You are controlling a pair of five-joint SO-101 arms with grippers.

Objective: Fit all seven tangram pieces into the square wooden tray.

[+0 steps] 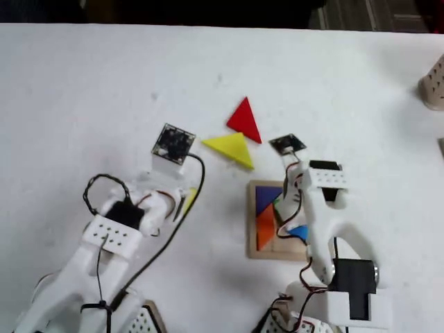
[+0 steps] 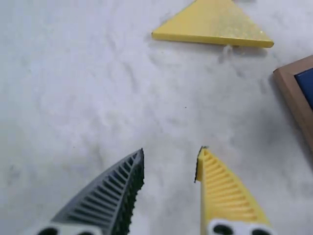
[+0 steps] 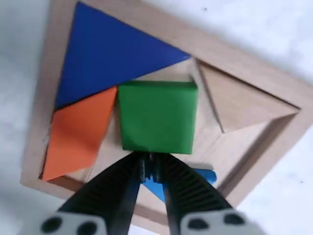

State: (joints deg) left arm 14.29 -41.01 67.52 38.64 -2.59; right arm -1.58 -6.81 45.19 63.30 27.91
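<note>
The square wooden tray [image 3: 244,71] sat on the white counter [image 1: 104,83], holding a large blue triangle [image 3: 107,54], an orange parallelogram [image 3: 78,132] and a smaller blue piece [image 3: 203,176]. The right gripper [image 3: 152,169] hung over it, jaws pinching the edge of a green square [image 3: 157,116]. A yellow triangle [image 2: 215,22] and, just beside it, a red triangle [image 1: 243,119] lay on the counter outside the tray. The left gripper [image 2: 171,154] hovered near the yellow triangle, jaws spread.

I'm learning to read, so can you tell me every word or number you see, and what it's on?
No text here can be read.
On the yellow triangle and red triangle: no print.
On the wooden tray, blue triangle, green square and orange piece: no print.
On the dark board atop one arm: tiny marks, too small to read.
</note>
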